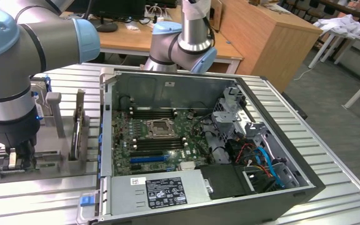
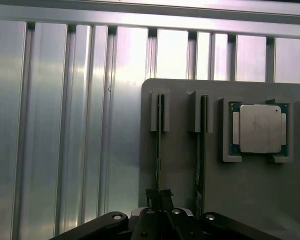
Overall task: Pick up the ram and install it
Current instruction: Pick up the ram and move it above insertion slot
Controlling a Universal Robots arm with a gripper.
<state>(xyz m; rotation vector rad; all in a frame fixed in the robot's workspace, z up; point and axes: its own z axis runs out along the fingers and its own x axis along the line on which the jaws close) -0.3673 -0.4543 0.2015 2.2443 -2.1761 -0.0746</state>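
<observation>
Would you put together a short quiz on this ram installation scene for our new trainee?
1. Multiple choice: what lies flat on the grey holder?
A) a hard drive
B) a square silver processor chip
C) a fan
2. True or false: the computer case stands open, with its motherboard showing.
3. Fill in: the gripper is at the ram that stands ___ from the processor chip than the other ram stick.

Key: 1 B; 2 true; 3 farther.
</observation>
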